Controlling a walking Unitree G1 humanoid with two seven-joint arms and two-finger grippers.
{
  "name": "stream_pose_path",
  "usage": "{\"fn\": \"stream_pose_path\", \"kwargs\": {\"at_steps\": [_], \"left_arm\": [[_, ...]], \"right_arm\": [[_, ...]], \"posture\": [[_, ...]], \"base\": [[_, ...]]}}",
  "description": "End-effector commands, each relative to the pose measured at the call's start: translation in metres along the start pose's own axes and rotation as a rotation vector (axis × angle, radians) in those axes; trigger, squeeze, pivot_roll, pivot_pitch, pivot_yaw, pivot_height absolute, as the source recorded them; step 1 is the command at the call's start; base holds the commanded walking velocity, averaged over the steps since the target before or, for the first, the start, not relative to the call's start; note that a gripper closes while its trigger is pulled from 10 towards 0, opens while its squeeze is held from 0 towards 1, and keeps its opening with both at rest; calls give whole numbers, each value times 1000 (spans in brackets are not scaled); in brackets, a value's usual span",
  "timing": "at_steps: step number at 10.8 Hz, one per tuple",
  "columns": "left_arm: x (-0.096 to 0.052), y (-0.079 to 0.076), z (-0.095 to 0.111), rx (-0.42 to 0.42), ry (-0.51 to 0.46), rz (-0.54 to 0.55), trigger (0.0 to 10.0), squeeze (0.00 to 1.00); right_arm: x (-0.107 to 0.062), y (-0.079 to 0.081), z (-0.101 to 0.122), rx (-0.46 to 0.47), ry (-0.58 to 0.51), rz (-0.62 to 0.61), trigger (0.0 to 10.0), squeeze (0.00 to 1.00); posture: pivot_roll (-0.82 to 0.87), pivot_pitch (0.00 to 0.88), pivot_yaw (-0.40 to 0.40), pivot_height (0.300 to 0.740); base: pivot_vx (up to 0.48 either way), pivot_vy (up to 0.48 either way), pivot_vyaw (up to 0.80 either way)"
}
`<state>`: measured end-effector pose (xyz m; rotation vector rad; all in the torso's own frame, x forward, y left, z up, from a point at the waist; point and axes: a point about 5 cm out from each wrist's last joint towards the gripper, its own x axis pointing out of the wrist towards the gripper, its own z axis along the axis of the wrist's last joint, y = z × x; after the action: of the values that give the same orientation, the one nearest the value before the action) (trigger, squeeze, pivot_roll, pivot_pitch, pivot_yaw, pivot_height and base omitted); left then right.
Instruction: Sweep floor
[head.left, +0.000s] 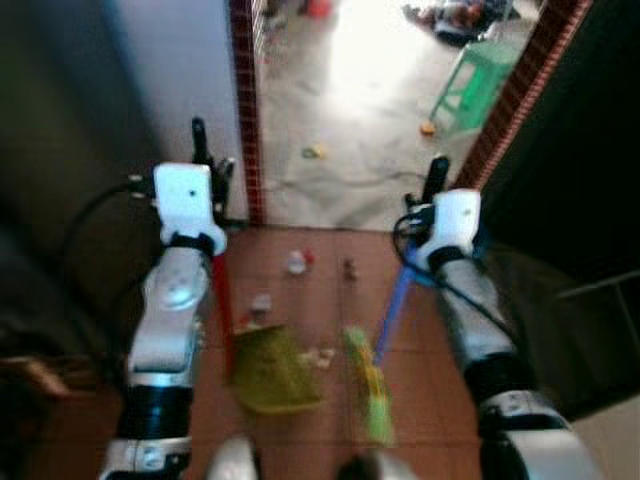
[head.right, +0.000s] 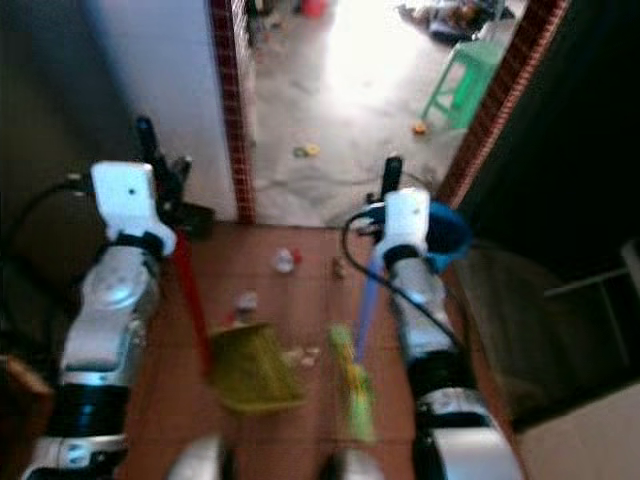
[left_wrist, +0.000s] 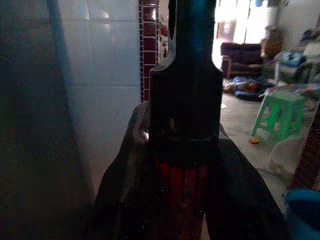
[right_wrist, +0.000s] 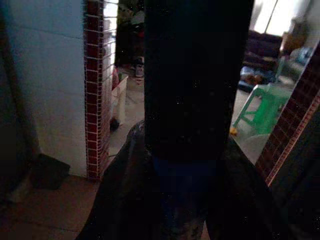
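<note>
A yellow-green dustpan (head.left: 272, 372) rests on the red-brown tiled floor below me. Its red handle (head.left: 222, 300) rises to my left gripper (head.left: 205, 150), which is shut on it; the left wrist view has the red handle (left_wrist: 181, 200) between the fingers. To its right lies a green broom head (head.left: 368, 385) on the tiles. The broom's blue handle (head.left: 395, 305) runs up to my right gripper (head.left: 435, 180), shut on it, and the blue handle (right_wrist: 184, 185) also sits between the fingers in the right wrist view. Small litter pieces (head.left: 296, 263) lie on the tiles ahead of the dustpan.
A brick-edged doorway (head.left: 246, 110) opens ahead onto a bright grey floor with scattered bits (head.left: 314, 152). A green stool (head.left: 472, 85) stands beyond it on the right. A white tiled wall (head.left: 190, 70) is on my left, and dark furniture (head.left: 570, 200) is on my right.
</note>
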<state>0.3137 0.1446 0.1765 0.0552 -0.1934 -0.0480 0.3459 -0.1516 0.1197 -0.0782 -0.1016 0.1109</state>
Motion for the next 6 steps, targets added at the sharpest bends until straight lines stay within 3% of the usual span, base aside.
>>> {"fn": "stream_pose_path", "kwargs": {"at_steps": [1, 6], "left_arm": [[2, 3, 11, 9, -64, -11, 10000, 0], [2, -8, 8, 26, -55, -46, 10000, 0]], "right_arm": [[8, 8, 16, -9, -66, 21, 10000, 0], [7, 6, 16, -19, -73, 5, 10000, 0]], "posture": [[68, 35, -82, 740], [66, 40, -73, 740]], "base": [[401, 262, 0], [480, 0, 0]]}}
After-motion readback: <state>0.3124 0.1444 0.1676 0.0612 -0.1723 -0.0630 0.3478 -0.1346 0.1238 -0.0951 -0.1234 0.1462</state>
